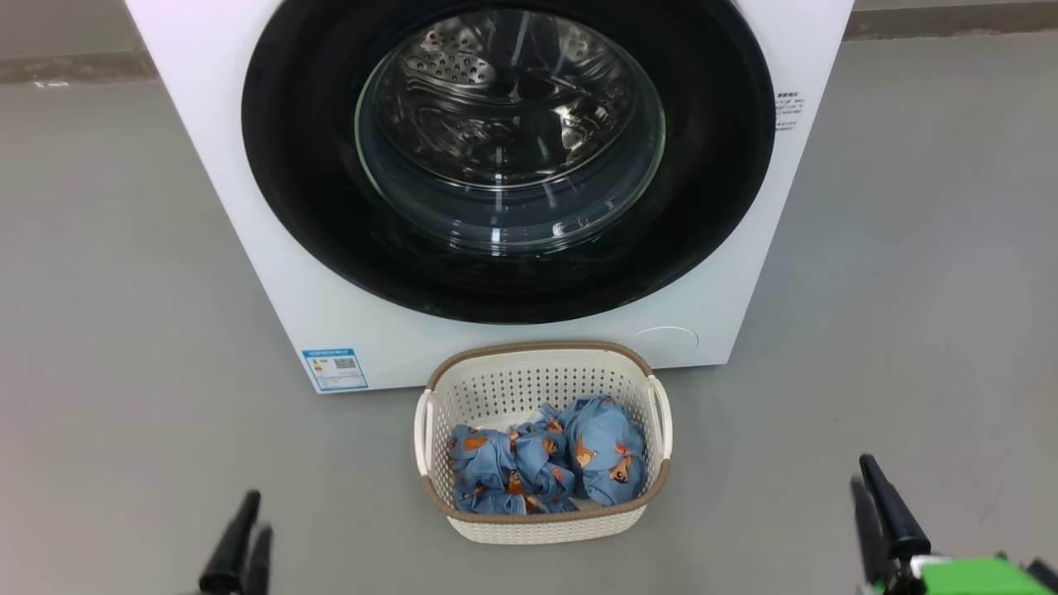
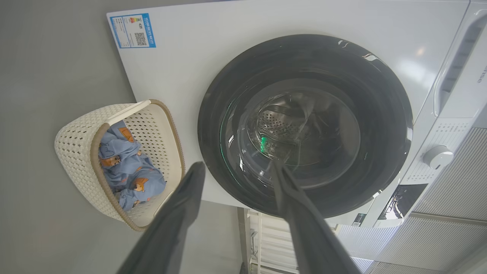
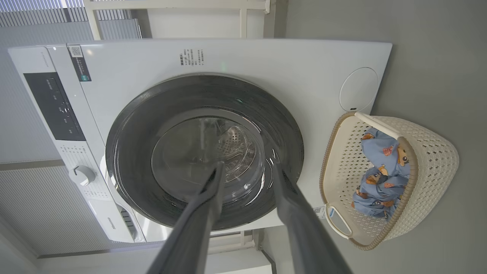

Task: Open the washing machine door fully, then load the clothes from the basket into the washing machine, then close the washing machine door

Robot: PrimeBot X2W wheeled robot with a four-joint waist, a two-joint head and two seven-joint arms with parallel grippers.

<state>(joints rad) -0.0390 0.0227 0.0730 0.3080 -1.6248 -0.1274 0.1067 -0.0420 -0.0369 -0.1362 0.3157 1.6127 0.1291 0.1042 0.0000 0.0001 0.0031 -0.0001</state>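
The washing machine (image 1: pixel 248 273) stands straight ahead, and its door (image 1: pixel 297 182), glossy black rim around a clear glass bowl, lies shut flat against the white front. On the floor just before it sits the basket (image 1: pixel 537 349), with the clothes (image 1: pixel 545 463) bunched inside, light blue with orange bears. My left gripper (image 1: pixel 256 514) hangs low at the left and my right gripper (image 1: pixel 861 471) low at the right, both short of the basket. In the wrist views the left gripper (image 2: pixel 236 165) and right gripper (image 3: pixel 248 166) point at the door (image 2: pixel 304 49) (image 3: pixel 133 152), fingers apart, with nothing between them.
Grey floor (image 1: pixel 909 289) lies on both sides of the machine and basket. A blue label (image 1: pixel 335 369) and a round cap (image 1: pixel 661 340) mark the machine's lower front. Its dial (image 3: pixel 81 175) and dark panel (image 3: pixel 53 106) sit along the top. Pale slatted panels (image 2: pixel 449 182) stand behind.
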